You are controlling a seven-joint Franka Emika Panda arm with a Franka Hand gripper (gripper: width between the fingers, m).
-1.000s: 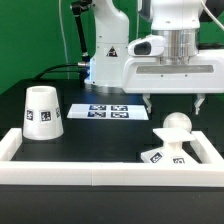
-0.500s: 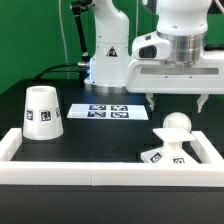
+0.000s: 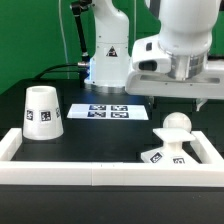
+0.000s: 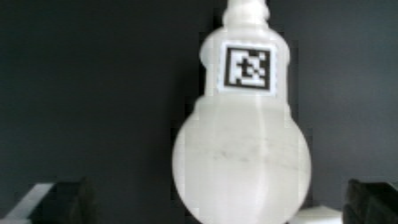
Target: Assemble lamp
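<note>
The gripper has kept its height above the bulb since a second ago, with hardly any drift sideways. In the wrist view its fingertips (image 4: 63, 200) stand wide apart, with nothing held between them. The bulb lies on its side behind the square tagged base (image 3: 160, 153), close to the corner of the white rail frame (image 3: 100, 172) on the exterior view's right. The shade (image 3: 42, 112) stands well apart on the exterior view's left, narrow end up, near the marker board (image 3: 108, 111). All three lamp parts look like hard, light, smooth plastic. That should be stiff enough not to give under the pads, but slick, and the ball would likely squirm out of a pinch. I'd guess the shade is best taken squarely across its narrow upper wall, since a light cone like that tips easily
</note>
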